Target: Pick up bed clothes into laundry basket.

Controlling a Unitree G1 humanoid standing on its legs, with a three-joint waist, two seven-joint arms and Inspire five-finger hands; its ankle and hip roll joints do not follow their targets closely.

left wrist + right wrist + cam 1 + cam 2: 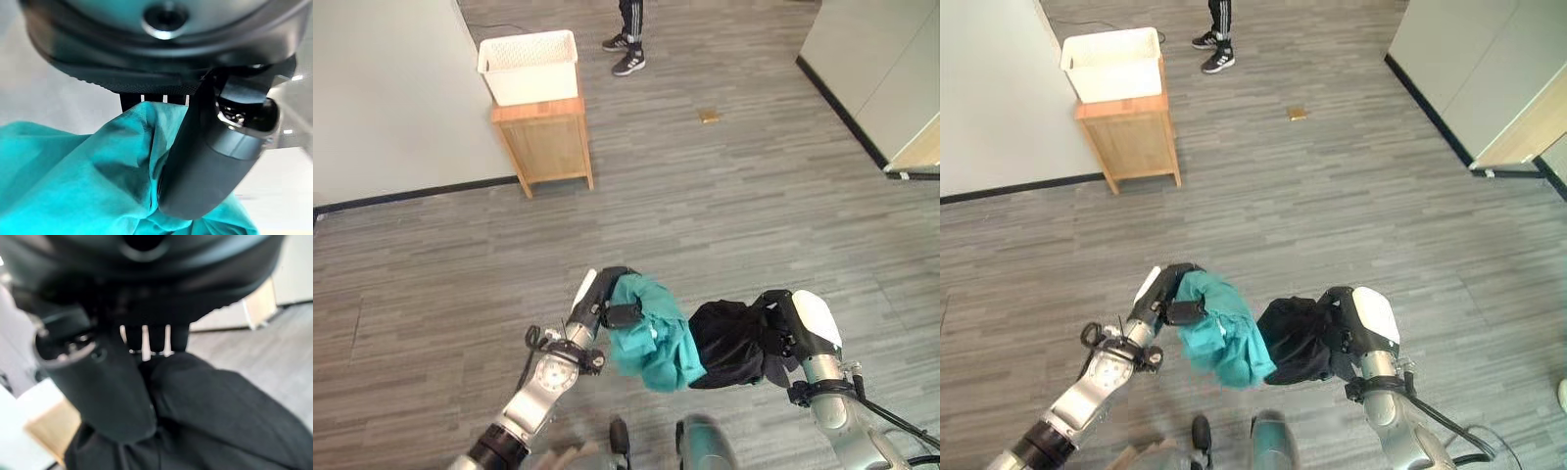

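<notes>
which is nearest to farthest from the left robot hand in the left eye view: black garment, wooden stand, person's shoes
From the left robot hand, which grips the teal garment:
1. black garment, just to its right, held in the right robot hand
2. wooden stand, ahead by the wall, bearing the white laundry basket
3. person's shoes, beyond the stand

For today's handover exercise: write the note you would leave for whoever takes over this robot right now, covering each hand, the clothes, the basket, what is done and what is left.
Left hand: shut on the teal garment, held up off the floor.
Right hand: shut on the black garment, also off the floor, touching the teal one.
White laundry basket: on the wooden stand by the wall, well ahead to the left; a person stands beyond it.
Done: both garments picked up.
Left: carry both to the basket and drop them in.
</notes>
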